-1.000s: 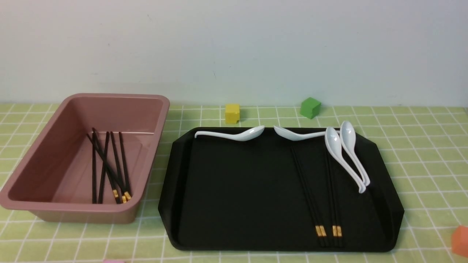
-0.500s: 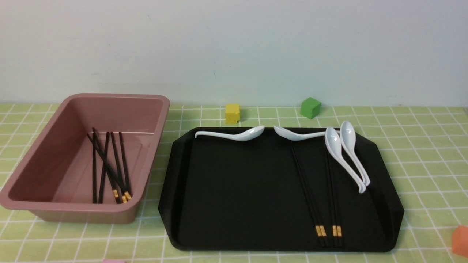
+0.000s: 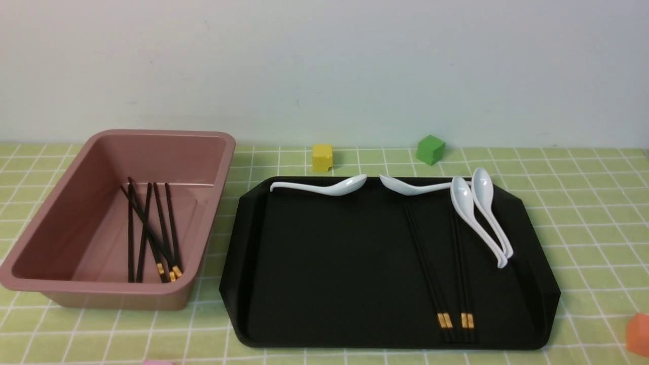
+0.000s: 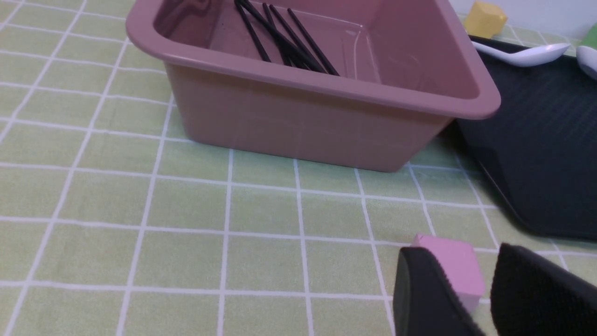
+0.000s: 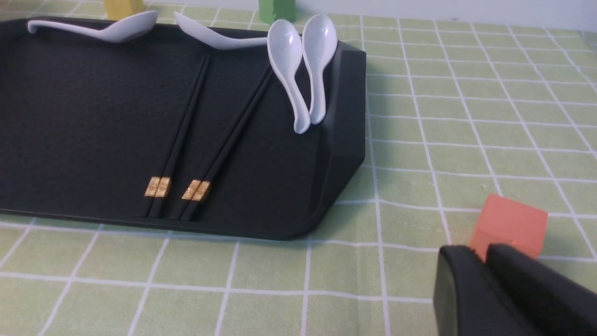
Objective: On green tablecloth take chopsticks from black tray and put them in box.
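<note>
You're sitting partway: several chopsticks [image 3: 164, 223] are lying in the box [image 3: 124, 288], two pairs are still waiting on the black tray [image 3: 324, 263], left gripper [image 4: 475, 284] standing part open and empty, right gripper [image 5: 476, 268] showing a narrow gap, seemingly holding nothing.

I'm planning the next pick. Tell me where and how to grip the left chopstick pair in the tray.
Probably grip the chopsticks around mid-length, coming from above with the tool closing across them: they lie flat, long, thin and side by side in the black tray.
</note>
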Action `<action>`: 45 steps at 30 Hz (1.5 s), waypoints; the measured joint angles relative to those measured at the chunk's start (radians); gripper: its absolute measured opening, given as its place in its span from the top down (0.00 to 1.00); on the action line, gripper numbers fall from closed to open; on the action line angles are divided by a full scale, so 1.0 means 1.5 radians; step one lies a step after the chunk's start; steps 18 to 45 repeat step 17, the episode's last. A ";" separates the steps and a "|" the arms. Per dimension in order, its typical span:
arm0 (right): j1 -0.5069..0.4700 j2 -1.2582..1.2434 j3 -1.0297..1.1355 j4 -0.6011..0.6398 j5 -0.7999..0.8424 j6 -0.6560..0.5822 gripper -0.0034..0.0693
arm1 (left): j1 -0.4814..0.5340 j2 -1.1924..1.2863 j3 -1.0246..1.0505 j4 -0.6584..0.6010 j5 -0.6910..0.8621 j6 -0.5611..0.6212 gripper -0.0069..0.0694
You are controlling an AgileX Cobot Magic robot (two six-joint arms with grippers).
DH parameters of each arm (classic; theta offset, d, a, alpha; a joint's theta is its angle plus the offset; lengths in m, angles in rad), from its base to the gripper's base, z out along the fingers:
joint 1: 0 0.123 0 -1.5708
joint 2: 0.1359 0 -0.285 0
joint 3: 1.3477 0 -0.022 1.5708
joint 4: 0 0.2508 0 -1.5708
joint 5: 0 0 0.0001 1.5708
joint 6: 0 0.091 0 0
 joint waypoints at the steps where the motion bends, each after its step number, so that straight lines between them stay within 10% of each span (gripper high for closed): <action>1: 0.000 0.000 0.000 0.000 0.000 0.000 0.82 | 0.000 0.000 0.000 0.000 0.000 0.000 0.60; 45: 0.000 0.000 0.000 -0.002 0.000 0.000 0.81 | 0.000 0.000 0.000 0.000 -0.001 0.000 0.60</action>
